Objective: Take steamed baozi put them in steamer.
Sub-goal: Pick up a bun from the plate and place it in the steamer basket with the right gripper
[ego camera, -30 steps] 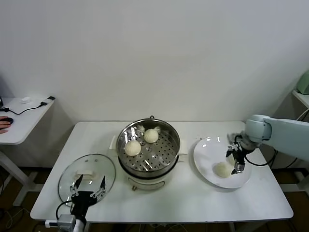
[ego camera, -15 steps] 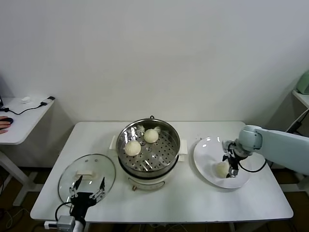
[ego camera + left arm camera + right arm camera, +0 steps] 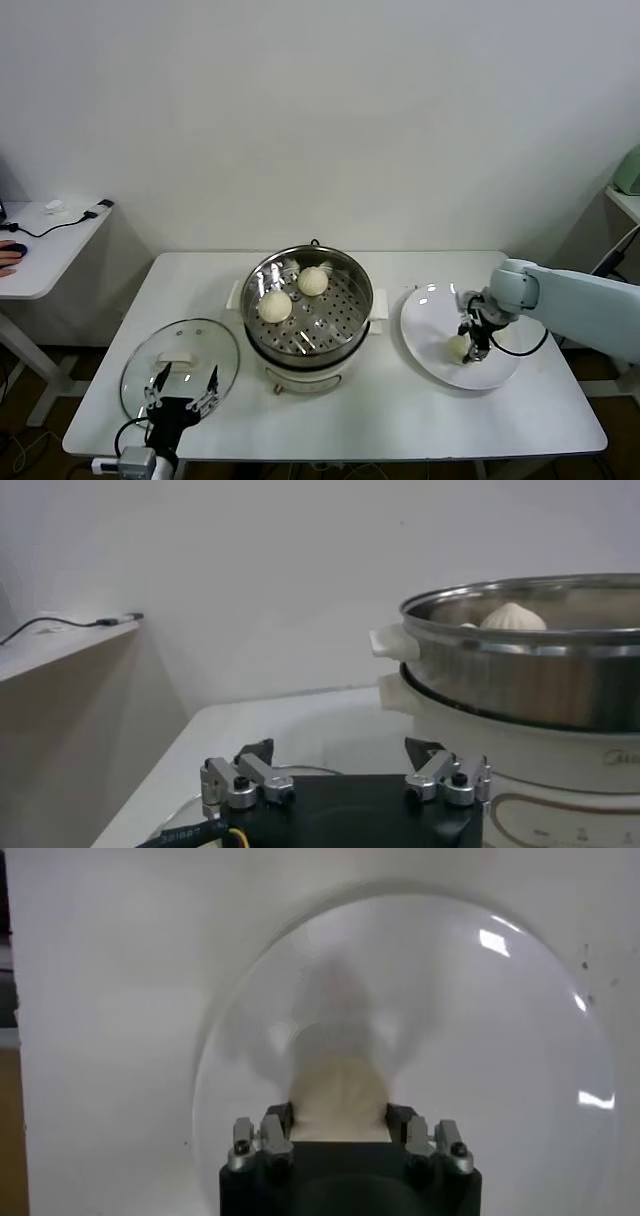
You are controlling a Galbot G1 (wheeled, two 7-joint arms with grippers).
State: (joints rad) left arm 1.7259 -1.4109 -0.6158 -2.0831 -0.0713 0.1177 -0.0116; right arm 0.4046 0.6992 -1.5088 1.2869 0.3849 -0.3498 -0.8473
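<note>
Right gripper — I see it clamped on a baozi on the plate. Steamer holds two buns. Left gripper (fingers apart) idles over the lid.

Cream-white baozi are seen in the shiny steel steamer, whose tray is dotted with holes over a cream base. Right of the steamer, a plain white plate is seen on the white table.
</note>
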